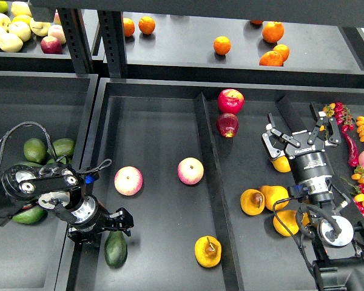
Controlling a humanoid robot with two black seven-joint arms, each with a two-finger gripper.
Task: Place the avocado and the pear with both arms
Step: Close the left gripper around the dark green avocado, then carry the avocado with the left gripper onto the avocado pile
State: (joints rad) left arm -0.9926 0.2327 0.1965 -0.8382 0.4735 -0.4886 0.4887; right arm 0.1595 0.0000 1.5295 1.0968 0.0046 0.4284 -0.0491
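A dark green avocado (115,249) lies at the near left of the middle tray (151,133). My left gripper (122,222) is right above its top end, touching or nearly so. It is dark against the tray, but I can tell its fingers apart. A yellow-orange pear (207,251) with a brown dimple lies at the near right of the same tray, with no gripper near it. My right gripper (298,132) is over the right tray, fingers spread and empty. Another pear (281,164) lies partly hidden beside its left finger.
Two pink-yellow apples (128,180) (190,171) lie in the middle tray. Several avocados (35,150) fill the left tray and several pears (274,196) the right one, beside two red apples (230,100). Peppers (352,148) lie far right; oranges (222,45) sit on the shelf behind.
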